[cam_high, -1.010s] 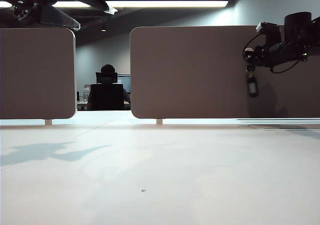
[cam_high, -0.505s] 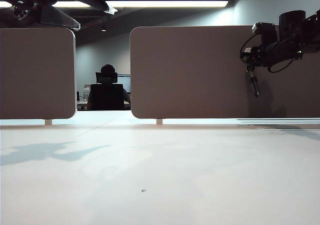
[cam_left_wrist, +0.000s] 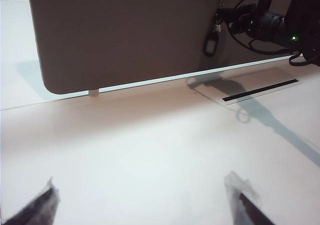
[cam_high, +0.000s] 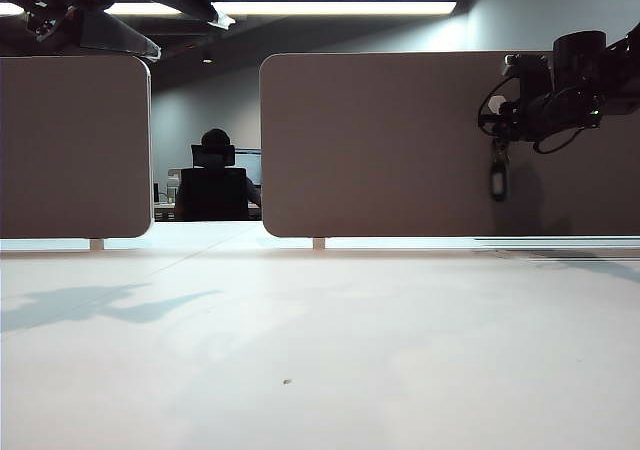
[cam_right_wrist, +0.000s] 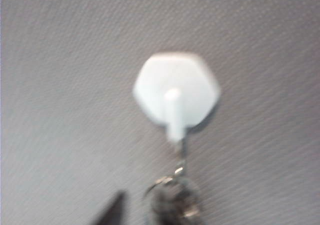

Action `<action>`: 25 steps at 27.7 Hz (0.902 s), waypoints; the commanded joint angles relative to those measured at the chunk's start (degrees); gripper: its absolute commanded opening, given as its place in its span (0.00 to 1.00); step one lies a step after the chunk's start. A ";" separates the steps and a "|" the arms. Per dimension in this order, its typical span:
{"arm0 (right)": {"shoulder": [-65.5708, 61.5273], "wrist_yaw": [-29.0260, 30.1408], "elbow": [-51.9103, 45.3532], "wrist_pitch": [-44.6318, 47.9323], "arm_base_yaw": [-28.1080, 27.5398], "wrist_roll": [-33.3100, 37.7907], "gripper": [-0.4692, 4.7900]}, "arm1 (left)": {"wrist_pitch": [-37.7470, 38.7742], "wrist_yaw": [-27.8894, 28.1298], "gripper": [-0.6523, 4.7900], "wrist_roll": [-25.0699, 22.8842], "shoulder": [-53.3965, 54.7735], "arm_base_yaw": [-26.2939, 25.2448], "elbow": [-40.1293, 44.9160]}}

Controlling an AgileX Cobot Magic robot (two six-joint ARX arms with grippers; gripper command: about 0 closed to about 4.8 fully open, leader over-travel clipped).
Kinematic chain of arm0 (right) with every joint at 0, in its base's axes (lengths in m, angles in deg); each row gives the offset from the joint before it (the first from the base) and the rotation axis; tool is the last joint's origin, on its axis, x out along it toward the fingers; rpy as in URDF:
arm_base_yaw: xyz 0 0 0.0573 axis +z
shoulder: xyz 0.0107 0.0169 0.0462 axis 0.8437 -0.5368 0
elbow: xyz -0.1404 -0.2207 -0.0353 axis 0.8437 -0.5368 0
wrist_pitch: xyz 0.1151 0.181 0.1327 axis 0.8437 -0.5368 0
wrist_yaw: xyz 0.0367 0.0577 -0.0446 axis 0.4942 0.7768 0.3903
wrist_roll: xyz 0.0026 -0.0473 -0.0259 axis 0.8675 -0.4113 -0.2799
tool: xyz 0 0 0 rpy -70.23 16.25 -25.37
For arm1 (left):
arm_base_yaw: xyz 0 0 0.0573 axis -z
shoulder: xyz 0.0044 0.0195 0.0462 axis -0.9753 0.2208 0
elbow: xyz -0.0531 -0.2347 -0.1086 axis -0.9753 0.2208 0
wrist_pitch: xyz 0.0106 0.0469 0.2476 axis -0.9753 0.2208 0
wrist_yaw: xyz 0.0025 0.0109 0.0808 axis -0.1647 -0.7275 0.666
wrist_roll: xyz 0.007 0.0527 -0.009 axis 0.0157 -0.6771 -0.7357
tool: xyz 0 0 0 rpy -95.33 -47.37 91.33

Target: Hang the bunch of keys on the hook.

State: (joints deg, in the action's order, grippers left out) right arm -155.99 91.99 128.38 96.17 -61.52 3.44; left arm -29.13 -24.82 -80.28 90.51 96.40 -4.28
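Note:
The hook (cam_right_wrist: 176, 92) is a small white hexagon with a short prong, stuck on the grey panel (cam_high: 390, 140). A wire ring of the bunch of keys (cam_right_wrist: 172, 201) hangs from the prong, and the black fob (cam_high: 497, 180) dangles straight below. My right gripper (cam_high: 495, 122) is right at the hook, just above the fob. Only one dark fingertip (cam_right_wrist: 114, 211) shows beside the keys, with a gap between them; the other is hidden. My left gripper (cam_left_wrist: 142, 205) hovers open over the bare table, far from the keys (cam_left_wrist: 210, 44).
A second panel (cam_high: 75, 145) stands at the left with a gap between the two. A flat cable slot (cam_left_wrist: 260, 90) lies in the table below the right arm. The white table (cam_high: 320, 350) stretches in front.
The right gripper has dipped slightly along the panel. The fob, tilted and edge-on half a second ago, now hangs straight down. The left arm has kept still.

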 commanded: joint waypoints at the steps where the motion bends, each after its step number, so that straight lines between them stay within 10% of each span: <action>1: -0.09 0.98 0.11 0.55 0.39 0.09 0.62 | -0.35 0.09 1.00 -0.07 -0.15 0.09 -0.37; 25: 11.52 -0.09 0.11 -31.82 -0.02 -10.38 0.69 | -0.87 -12.39 1.00 8.59 -1.84 0.07 -0.55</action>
State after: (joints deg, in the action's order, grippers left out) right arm -145.30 92.36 128.34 67.19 -61.48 -6.38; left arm -28.80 -35.53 -73.48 89.55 96.40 -4.28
